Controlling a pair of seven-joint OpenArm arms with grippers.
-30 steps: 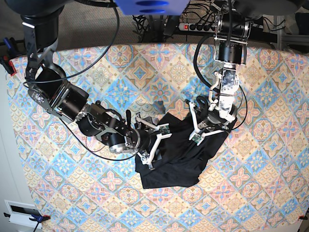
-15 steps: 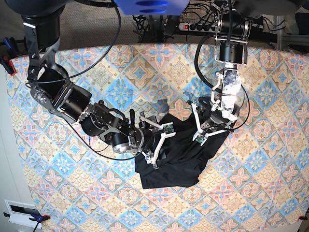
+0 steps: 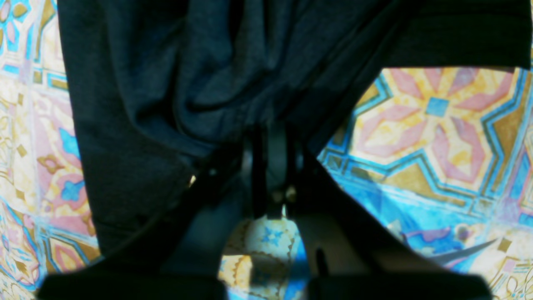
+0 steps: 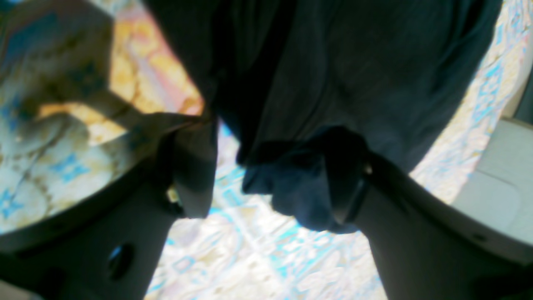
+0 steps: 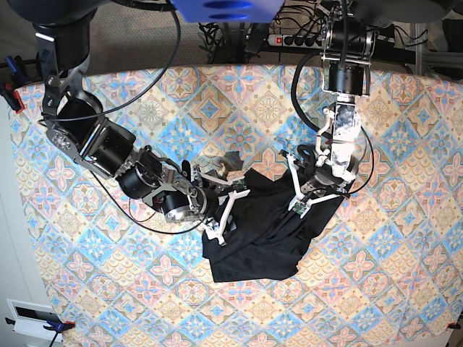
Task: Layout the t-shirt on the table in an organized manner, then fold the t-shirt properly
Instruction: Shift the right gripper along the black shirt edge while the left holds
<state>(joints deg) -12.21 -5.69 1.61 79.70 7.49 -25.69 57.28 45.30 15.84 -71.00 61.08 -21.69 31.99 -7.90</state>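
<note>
Two clamps [image 5: 9,87] grip the table [image 5: 405,238] edge at far left, and a power strip [image 5: 298,40] lies behind it. The right gripper [image 5: 223,210] is spread wide, one finger [image 4: 354,196] under a bunched fold of the shirt [image 5: 264,231], which lies crumpled mid-table. The left gripper [image 5: 309,195] is pinched tight on the shirt's edge, cloth draping from its fingers [image 3: 270,154].

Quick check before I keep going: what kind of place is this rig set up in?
Likely a robotics lab bench: a table covered in patterned cloth, a power strip with tangled cables behind it, and a t-shirt as the practice item.
</note>
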